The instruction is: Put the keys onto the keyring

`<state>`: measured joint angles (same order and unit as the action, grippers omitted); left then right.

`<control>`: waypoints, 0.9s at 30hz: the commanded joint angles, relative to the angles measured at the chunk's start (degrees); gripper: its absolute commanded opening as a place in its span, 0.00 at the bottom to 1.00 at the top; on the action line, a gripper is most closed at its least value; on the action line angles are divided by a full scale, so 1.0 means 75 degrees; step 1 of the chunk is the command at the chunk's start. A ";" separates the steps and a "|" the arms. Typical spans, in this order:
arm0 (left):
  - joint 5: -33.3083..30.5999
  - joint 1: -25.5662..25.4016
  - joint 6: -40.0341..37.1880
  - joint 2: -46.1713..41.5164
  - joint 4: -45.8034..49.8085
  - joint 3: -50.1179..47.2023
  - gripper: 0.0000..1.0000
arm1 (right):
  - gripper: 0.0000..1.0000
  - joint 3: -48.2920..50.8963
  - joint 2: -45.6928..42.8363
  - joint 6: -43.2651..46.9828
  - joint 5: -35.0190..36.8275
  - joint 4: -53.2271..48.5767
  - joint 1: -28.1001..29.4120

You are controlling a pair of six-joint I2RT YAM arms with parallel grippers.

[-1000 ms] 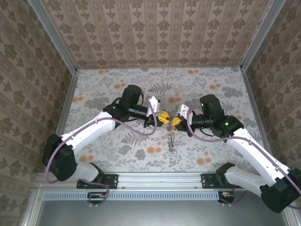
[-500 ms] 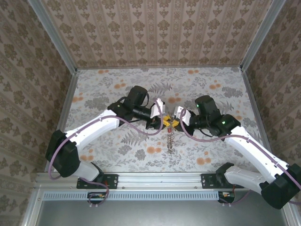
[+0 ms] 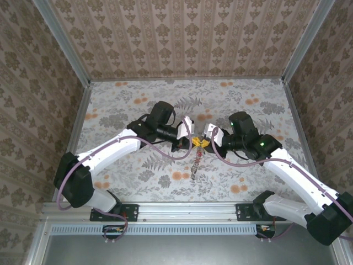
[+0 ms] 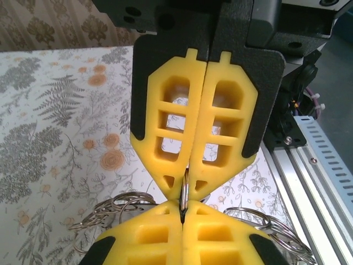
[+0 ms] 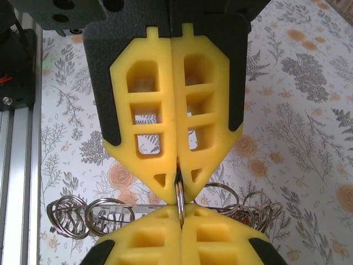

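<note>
Seen from above, the left hand [image 3: 189,142] has been brought in from slightly apart and pressed shut, so that it is now met tip to tip by the right hand [image 3: 206,143] over the middle of the table [image 3: 138,99]. The same thin keyring [image 4: 185,193] is pinched edge-on by both hands, which suggests it is being steadied for threading. The keys [image 3: 197,165] are strung just below the hands toward the near edge; whether they hang free or rest on the table cannot be told
</note>
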<state>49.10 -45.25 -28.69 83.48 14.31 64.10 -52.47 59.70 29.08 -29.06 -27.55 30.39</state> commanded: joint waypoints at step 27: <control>0.1756 0.0568 0.1717 -0.0903 -0.3157 -0.1075 0.00 | 0.37 0.2469 -0.1273 -0.2972 -0.0775 0.4636 -0.0220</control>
<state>60.47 -41.19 -19.29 78.24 -4.16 56.64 -34.65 49.30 10.04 -35.35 0.36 27.97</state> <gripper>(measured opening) 0.043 0.374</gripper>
